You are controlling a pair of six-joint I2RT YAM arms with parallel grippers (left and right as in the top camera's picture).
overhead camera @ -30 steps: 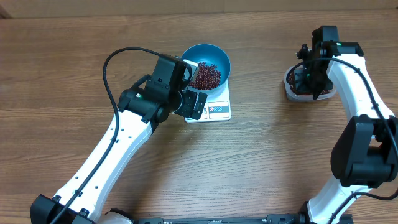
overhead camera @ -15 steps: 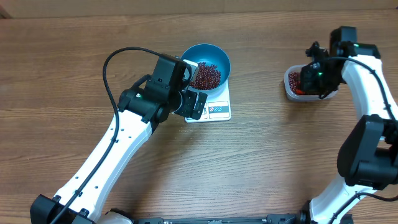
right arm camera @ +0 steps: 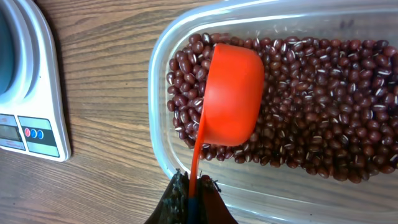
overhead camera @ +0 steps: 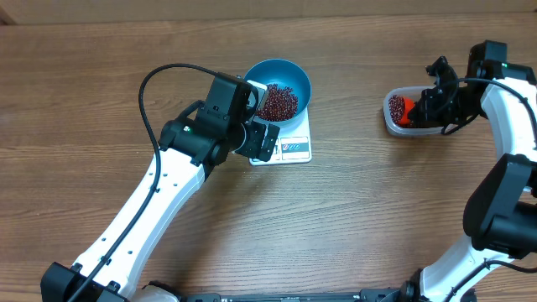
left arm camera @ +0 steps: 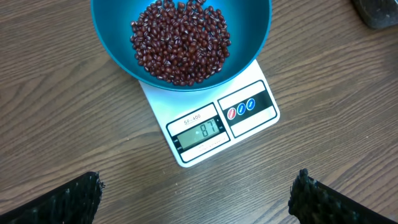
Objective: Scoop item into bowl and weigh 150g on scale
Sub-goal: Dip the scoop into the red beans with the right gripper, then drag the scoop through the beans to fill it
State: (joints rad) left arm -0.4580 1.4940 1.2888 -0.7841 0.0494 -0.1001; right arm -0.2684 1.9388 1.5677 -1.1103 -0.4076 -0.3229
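The blue bowl [overhead camera: 295, 79] stands on the white scale [overhead camera: 295, 149], part-filled with red-brown beans [left arm camera: 180, 40]. In the left wrist view the bowl [left arm camera: 255, 43] covers the far half of the scale [left arm camera: 155, 102], whose display reads 87. My left gripper [overhead camera: 258, 117] hovers over the scale's near edge. It is open [left arm camera: 196, 202] and holds nothing. My right gripper [right arm camera: 194, 196] is shut on the thin handle of an orange scoop [right arm camera: 230, 99]. The scoop lies back-up on the beans [right arm camera: 323, 106] in a clear tub [right arm camera: 160, 146], so its inside is hidden. Overhead, the right gripper [overhead camera: 434, 104] is at the tub's right side.
The clear tub [overhead camera: 393, 126] sits on the wooden table at the right, well apart from the scale. A corner of the scale [right arm camera: 37, 93] shows at the left of the right wrist view. A black cable [overhead camera: 155, 84] loops above the left arm.
My right gripper has turned over the tub, and the orange scoop now shows over the beans at the tub's left end. The left arm, bowl and scale have not moved.
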